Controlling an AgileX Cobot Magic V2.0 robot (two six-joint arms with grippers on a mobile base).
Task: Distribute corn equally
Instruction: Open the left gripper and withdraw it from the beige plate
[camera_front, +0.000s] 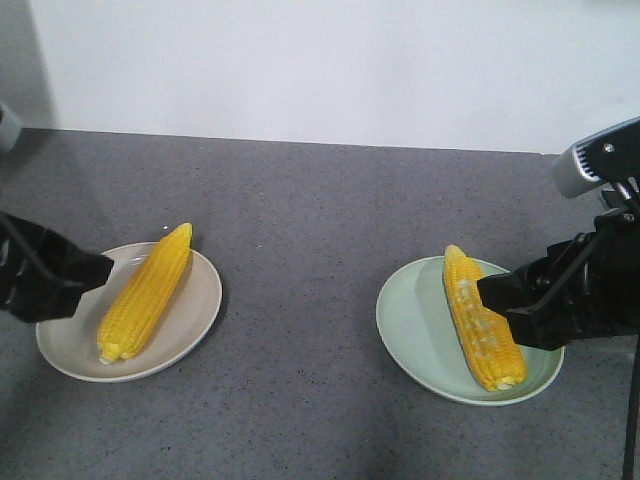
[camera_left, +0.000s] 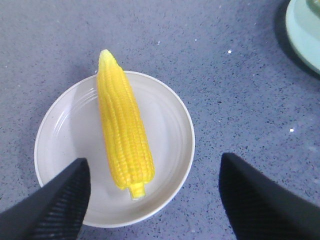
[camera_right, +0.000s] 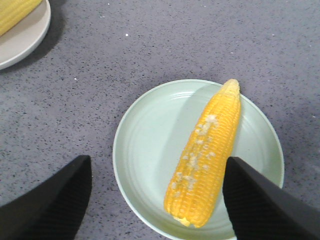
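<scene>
1. Looking across the grey desk (camera_front: 300, 250), we see only two cobs: a plain yellow cob (camera_front: 147, 290) lying on the beige plate (camera_front: 195, 320), and a cob with pale kernel patches (camera_front: 483, 320) lying on the pale green plate (camera_front: 415, 330). The plates sit well apart, one before each arm.

2. Our left tool (camera_left: 155, 195) hovers above the beige plate, released and holding nothing; its dark fingers (camera_left: 55, 200) flank the cob's stem end without touching it. The cob's tip slightly overhangs the far rim.

3. Our right tool (camera_right: 157, 200) hangs above the green plate, likewise released and empty. In the front view its finger partly hides the patched cob's middle; whether it touches the cob we cannot tell.

4. We judge the split as even as these views show: one cob per plate. No further cobs are visible.

5. To finish well, we would lift both tools straight up, fingers spread, so neither drags a cob or tips a plate.

6. Should more corn turn up, we would grip each cob across its thick middle, lay it lengthwise beside the one already there, and keep the counts matched.
</scene>
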